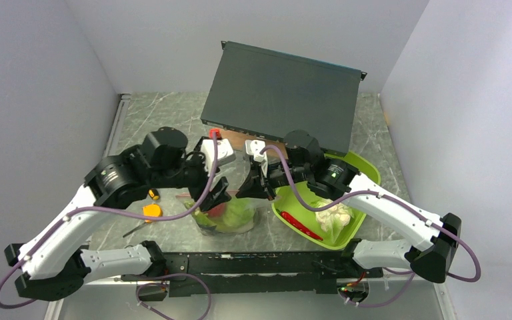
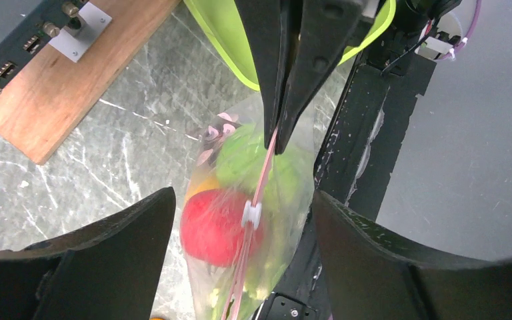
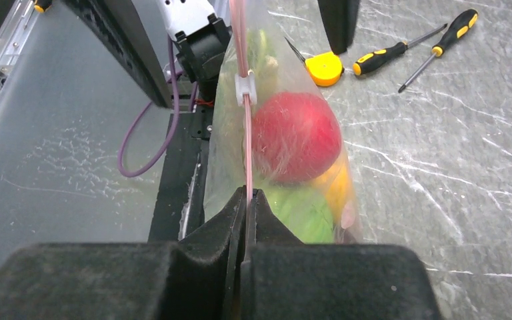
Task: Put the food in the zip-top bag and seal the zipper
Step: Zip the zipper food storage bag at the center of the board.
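Currently the right gripper [image 3: 248, 197] is clenched on the zipper [image 3: 247, 153] at one end of the mouth. It holds the zip-top bag [image 3: 287, 220] upright just over the desk [image 3: 440, 167], near the front edge between the two arms. The left gripper [image 2: 243, 198] is released, one finger on either side of the bag near the white slider [image 2: 251, 213]. Inside the bag sit the red tomato [image 3: 295, 137], the green cabbage [image 3: 301, 215] and the yellow fruit [image 3: 334, 184].

The step in hand looks like running the slider. To do it well, the left gripper should close squarely on the slider rather than on the film. It should then draw the slider in a straight line along the strip while the right gripper keeps the strip taut. A slack strip would probably buckle and jam. How much of the mouth is already sealed I cannot tell. A white cauliflower [image 1: 333, 215] and a red chili [image 1: 302, 225] lie in the lime-green tray [image 1: 351, 230], so the filling seems unfinished.

The desk is grey marbled stone, smooth and likely slippery. On it lie yellow-handled screwdrivers [image 3: 388, 51] and a yellow tape measure [image 3: 325, 68]. A dark box [image 1: 283, 100] rests at the back on a wooden board [image 2: 73, 87]. Plain pale walls [image 1: 40, 80] close the space in.
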Robot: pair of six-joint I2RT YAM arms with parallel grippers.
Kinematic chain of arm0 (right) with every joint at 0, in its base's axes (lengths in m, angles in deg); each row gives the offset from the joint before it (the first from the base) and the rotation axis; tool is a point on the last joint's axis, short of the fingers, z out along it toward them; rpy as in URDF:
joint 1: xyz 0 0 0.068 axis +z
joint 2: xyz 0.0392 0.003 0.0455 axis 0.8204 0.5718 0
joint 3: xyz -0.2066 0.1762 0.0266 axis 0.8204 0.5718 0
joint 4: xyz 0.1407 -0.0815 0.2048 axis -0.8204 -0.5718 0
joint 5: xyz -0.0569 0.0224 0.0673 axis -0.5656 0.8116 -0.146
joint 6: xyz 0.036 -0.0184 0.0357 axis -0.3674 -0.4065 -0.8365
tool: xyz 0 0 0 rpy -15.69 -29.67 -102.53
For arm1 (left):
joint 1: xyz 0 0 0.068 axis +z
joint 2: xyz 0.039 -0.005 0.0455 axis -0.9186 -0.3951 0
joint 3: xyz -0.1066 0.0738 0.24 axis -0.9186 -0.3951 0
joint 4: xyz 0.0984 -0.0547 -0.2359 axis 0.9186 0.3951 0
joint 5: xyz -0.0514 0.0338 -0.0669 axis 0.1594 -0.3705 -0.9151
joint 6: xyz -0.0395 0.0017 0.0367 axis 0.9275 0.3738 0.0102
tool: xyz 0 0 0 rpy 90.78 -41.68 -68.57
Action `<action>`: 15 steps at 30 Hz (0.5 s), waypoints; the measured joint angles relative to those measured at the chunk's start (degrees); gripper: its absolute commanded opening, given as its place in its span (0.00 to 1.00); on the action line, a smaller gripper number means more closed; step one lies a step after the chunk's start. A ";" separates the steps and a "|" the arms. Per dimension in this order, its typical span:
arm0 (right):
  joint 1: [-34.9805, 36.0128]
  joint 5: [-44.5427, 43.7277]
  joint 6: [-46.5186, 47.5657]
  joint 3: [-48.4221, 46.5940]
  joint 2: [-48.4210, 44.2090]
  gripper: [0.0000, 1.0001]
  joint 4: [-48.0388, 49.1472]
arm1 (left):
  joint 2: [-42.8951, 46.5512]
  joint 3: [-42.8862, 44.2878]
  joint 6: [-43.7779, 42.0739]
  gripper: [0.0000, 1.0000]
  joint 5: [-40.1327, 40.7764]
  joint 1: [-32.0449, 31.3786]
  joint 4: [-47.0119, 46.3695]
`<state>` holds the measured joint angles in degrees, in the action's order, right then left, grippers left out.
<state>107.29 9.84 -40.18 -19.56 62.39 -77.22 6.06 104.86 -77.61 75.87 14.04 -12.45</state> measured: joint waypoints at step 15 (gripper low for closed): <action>0.00 0.42 -0.02 -0.13 0.76 0.00 -0.15 | 1.20 -2.75 -1.40 0.61 2.10 0.00 1.31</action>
<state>107.29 10.26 -40.20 -19.69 63.15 -77.37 7.26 102.11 -79.01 77.96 14.04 -11.14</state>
